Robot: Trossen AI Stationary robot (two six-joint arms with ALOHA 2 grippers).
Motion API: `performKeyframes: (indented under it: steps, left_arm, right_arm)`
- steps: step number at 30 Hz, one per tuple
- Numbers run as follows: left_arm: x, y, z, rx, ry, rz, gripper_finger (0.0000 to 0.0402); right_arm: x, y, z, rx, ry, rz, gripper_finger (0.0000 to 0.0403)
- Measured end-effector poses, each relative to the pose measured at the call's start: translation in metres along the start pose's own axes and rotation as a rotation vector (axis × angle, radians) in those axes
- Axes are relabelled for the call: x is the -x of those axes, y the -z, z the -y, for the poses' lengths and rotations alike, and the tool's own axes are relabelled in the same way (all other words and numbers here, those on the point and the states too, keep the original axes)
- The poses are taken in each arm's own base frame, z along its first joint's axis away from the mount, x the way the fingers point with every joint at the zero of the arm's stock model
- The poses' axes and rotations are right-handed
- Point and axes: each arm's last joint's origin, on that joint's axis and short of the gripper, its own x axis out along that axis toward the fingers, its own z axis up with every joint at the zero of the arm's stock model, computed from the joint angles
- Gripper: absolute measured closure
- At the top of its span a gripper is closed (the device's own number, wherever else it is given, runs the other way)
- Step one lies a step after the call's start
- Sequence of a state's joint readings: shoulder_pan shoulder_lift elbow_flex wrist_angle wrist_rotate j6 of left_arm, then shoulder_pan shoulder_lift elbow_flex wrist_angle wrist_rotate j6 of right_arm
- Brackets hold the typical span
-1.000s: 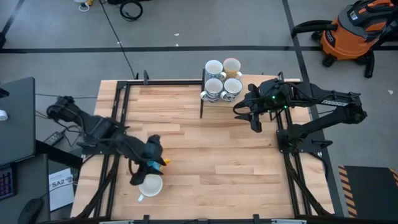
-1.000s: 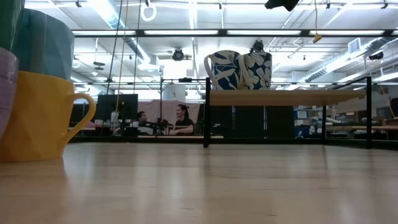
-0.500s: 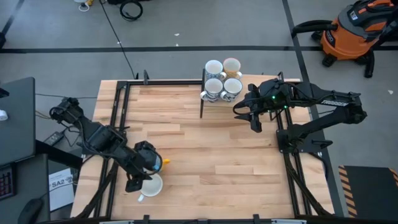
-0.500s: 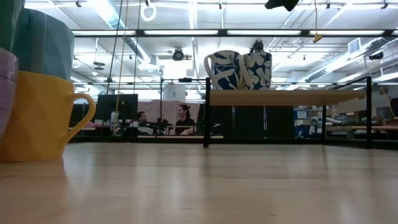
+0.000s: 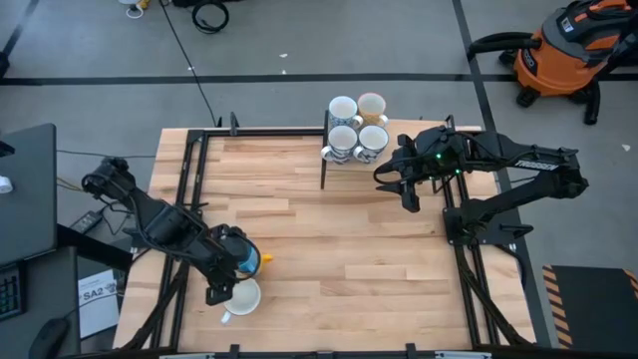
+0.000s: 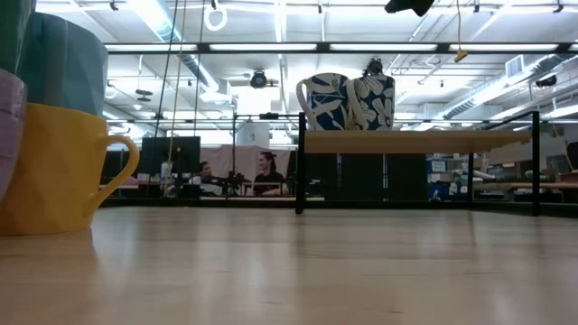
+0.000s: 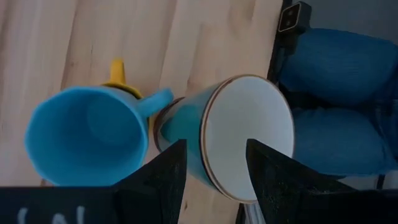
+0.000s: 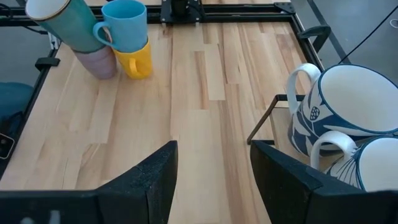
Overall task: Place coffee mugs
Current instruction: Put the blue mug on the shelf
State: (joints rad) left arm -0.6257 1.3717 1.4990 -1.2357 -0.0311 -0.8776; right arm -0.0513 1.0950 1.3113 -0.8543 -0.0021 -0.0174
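Near the table's near left corner stands a cluster of mugs: a bright blue mug [image 7: 84,137] sits in a yellow one [image 8: 138,60], and a teal mug with a white inside [image 7: 245,137] lies tilted on a purple one [image 8: 99,62]. My left gripper [image 7: 214,149] hovers open over the teal mug's rim, one finger before its white inside and one before its outer wall. Three white and dark-patterned mugs [image 5: 357,125] and one tan-patterned mug stand on a black rack at the far edge. My right gripper [image 5: 397,191] waits open beside that rack. My left gripper comes down from above at the teal mug's rim [image 7: 208,134], with one finger [image 7: 264,168] over the hollow and the other [image 7: 165,174] outside the wall. Whether either finger touches the mug, I cannot tell.
The rack's black frame [image 8: 261,127] stands close in front of my right gripper [image 8: 214,186]. Black rails run along the table's left and right sides [image 5: 189,170]. Bare wood lies between the mug cluster and the rack [image 5: 339,239]. People sit in the room beyond [image 6: 262,171].
My left gripper has moved a little toward the table's near left corner, turned, and settled over the teal mug. The mugs have stayed where they were.
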Motion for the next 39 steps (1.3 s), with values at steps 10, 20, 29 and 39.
performKeyframes:
  steps: [10,20,29,39]
  left_arm:
    - [-0.028,-0.003,0.006,-0.003,-0.094,-0.080,0.0230]
    - [-0.043,-0.006,0.009,-0.004,-0.140,-0.118,0.0230]
    - [-0.043,-0.005,0.008,-0.004,-0.153,-0.129,0.0230]
    - [-0.043,-0.004,0.006,-0.004,-0.165,-0.139,0.0270]
  right_arm:
    - [0.000,0.000,-0.001,0.000,-0.025,0.000,0.0195]
    - [0.000,0.000,-0.001,0.000,-0.025,0.001,0.0195]
    - [0.000,0.000,-0.001,0.000,-0.026,0.000,0.0195]
    - [0.000,0.000,-0.001,-0.001,-0.027,0.000,0.0195]
